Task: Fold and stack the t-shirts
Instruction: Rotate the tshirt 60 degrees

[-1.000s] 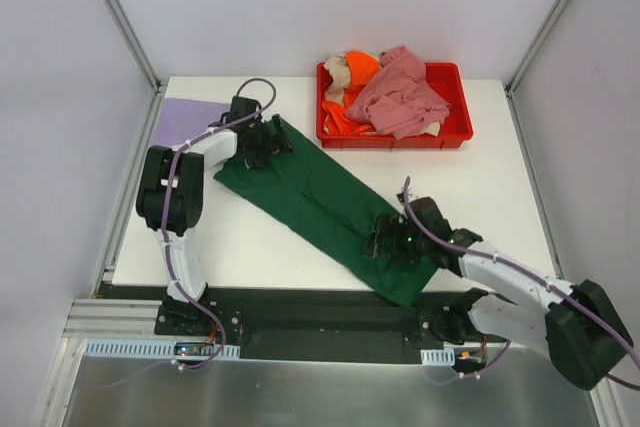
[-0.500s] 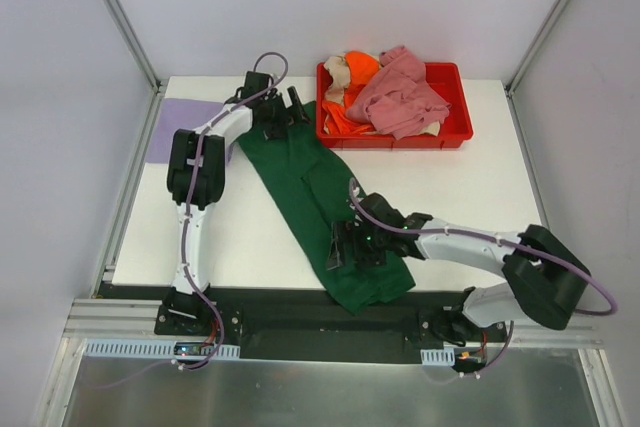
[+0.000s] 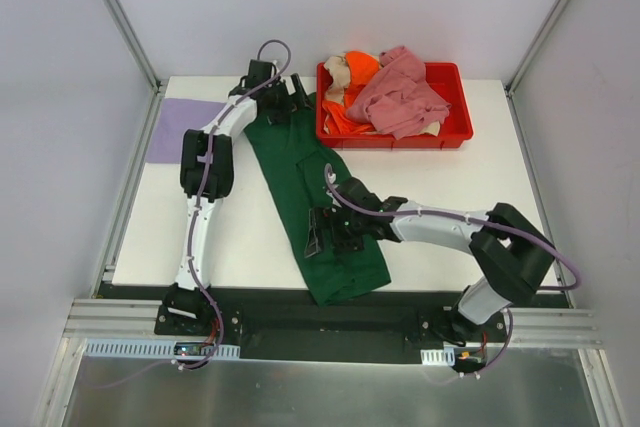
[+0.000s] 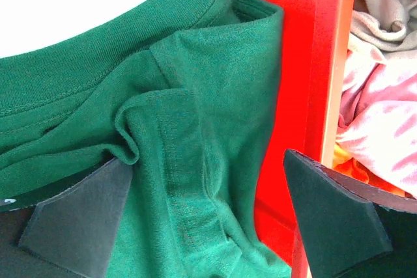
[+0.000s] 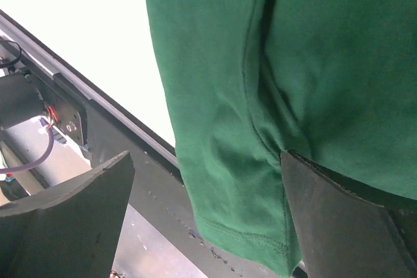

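Note:
A dark green t-shirt [image 3: 300, 182] lies stretched in a long strip from the red tray's left end to the table's front edge. Its hem [image 5: 247, 239] hangs over that edge. My left gripper [image 3: 285, 105] sits at the collar [image 4: 130, 43], jaws wide open [image 4: 205, 219], with bunched green cloth between the fingers and the right finger against the tray wall. My right gripper [image 3: 330, 232] is on the shirt's lower part, jaws wide open [image 5: 205, 219], with cloth draped against its right finger [image 5: 345, 226]. A lavender t-shirt [image 3: 180, 129] lies flat at the far left.
The red tray [image 3: 395, 138] at the back right holds crumpled pink [image 3: 400, 95], orange [image 3: 358, 67] and beige [image 3: 338, 74] shirts. Its red wall [image 4: 300, 69] is right beside my left gripper. The black front rail [image 5: 98, 105] runs under the hem.
The green shirt has swung from a diagonal to nearly straight front-to-back. My left gripper moved right and back to the tray; my right gripper moved left along the front edge.

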You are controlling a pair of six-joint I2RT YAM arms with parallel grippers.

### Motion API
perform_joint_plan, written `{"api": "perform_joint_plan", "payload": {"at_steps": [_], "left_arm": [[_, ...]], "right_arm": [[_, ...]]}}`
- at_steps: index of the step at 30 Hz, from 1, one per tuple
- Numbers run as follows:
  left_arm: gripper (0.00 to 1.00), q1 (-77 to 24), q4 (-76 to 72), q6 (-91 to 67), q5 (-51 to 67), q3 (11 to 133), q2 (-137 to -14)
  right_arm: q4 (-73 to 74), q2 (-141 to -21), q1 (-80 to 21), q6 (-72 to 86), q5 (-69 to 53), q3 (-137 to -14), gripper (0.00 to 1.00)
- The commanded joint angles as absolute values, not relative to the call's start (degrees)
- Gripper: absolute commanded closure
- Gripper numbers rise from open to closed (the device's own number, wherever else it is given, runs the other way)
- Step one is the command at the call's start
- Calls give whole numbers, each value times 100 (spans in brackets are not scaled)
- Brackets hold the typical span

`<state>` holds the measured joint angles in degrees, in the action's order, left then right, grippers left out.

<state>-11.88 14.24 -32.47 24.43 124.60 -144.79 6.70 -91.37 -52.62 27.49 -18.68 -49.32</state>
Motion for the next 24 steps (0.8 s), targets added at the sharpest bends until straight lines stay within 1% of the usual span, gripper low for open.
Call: {"api": "perform_joint_plan", "payload": {"at_steps": [1,3,7,10,14,16,17,18,20,22,24], "left_arm": [[1,-1169,1714,-2997,2408,12525,-13889],[1,-1221,1740,-2971,2496,12428,-13441],[1,-1449,1801,-2822,2628,11911,-12290],[1,-1748,1959,-2488,2357,11200,-11297],[1,-2004,2013,-2434,1873,9611,-9856],[1,-2144,1995,-2566,1619,8697,-9119],[1,-2258,1960,-2584,1495,8075,-8827],[1,-2363,1899,-2610,1416,7668,-8598],[1,-2566,1802,-2689,1406,6824,-8219],[1,-2724,1505,-2847,1660,5955,-7807],[1,-2821,1188,-3057,1932,5146,-7403]], "right_arm": [[615,-8571,-5388,2540,-1636,-5107,4],[702,-8167,-5379,2418,-1364,-5071,4],[1430,-7332,-5370,2224,-223,-5062,4],[2203,-6945,-5143,2127,744,-5062,4],[2925,-6733,-4309,1470,1309,-5386,4],[2971,-6759,-3791,804,1563,-5676,4],[2918,-6828,-3562,530,1878,-5817,4],[2866,-6934,-3255,353,2229,-5975,4],[2865,-7336,-2570,307,2452,-6379,4],[2988,-7846,-2033,72,2095,-6984,4],[3101,-8373,-1733,-202,1829,-7547,4]]}}
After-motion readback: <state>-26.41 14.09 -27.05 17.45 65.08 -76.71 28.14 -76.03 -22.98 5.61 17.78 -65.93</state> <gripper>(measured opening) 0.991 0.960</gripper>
